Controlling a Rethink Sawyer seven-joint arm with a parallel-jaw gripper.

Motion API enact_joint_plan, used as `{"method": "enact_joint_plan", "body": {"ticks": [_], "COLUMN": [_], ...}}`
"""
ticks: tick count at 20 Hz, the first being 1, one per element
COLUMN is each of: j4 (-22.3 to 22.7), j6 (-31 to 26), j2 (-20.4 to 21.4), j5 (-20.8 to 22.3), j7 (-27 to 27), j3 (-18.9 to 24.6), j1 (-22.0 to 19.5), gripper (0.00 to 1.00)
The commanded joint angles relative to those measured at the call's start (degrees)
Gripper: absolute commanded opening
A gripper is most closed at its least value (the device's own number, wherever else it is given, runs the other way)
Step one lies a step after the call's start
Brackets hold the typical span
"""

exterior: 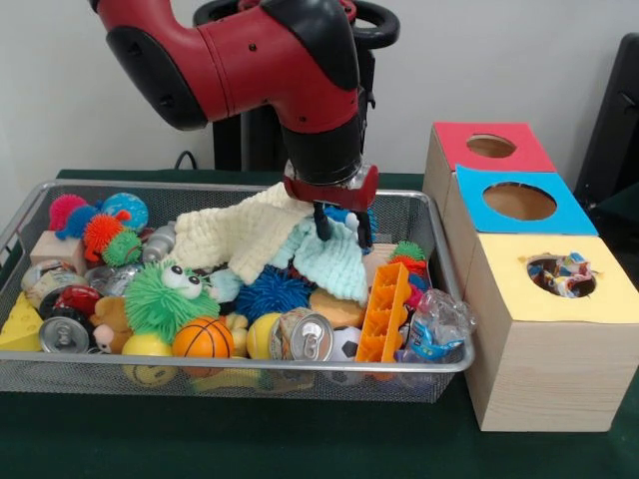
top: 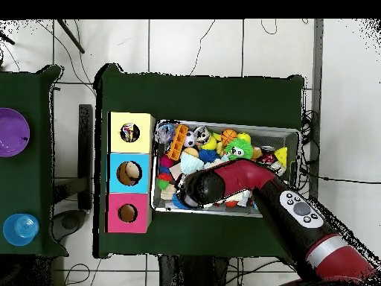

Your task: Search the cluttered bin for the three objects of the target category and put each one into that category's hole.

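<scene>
- Arm [exterior: 260, 60] is down over the bin [exterior: 200, 364], just right of the middle in the front view; jaws hang low among the knit cloths.
- Gripper [exterior: 337, 228]: two dark fingers [exterior: 321, 222] point down with a gap between them, so we read the jaws as parted, gripping nothing. The mint cloth [exterior: 334, 261] is right under them; contact unclear.
- Pale-yellow cloth [exterior: 240, 235] and the mint one: the mint one is the target we're reaching for. They likely cover whatever is underneath.
- Crumpled, colourful wrappers already sit in the yellow box's hole [exterior: 561, 275], partly poking out of it.
- A bit of blue shows by the gripper at about 3 o'clock, too hidden to name.
- Handling, our judgement: targets are light, soft and floppy, not fragile. They'll sag and may drag neighbours along.
- Grab at a knot or a bunched fold, not a flat edge; pinch deep so the fabric doesn't slip out.
- Risk: the jaws catch another knit cloth instead, or snag the mesh.
- Overhead: yellow box [top: 130, 132] is the one at 12 o'clock of the three beside the bin, on the green worktop [top: 201, 89].
</scene>
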State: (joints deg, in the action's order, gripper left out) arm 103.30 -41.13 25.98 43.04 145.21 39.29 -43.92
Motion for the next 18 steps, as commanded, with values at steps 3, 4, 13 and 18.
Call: {"method": "enact_joint_plan", "body": {"ticks": [3,4,13,18], "j4": [-8.3,-8.5,-8.25,-8.54], "j6": [-2.92,-3.06,-2.24,-2.43], "j2": [-3.97,-4.01,-3.74,-3.74], "j5": [3.34,3.29,2.64,2.69], "j7": [-22.03,-22.3,-23.57,-25.75], "j3": [2.13,2.07,1.47,1.75], "j1": [-0.61,-0.56,-0.37,-0.37], "gripper": [1.0,1.0,1.0,1.0]}}
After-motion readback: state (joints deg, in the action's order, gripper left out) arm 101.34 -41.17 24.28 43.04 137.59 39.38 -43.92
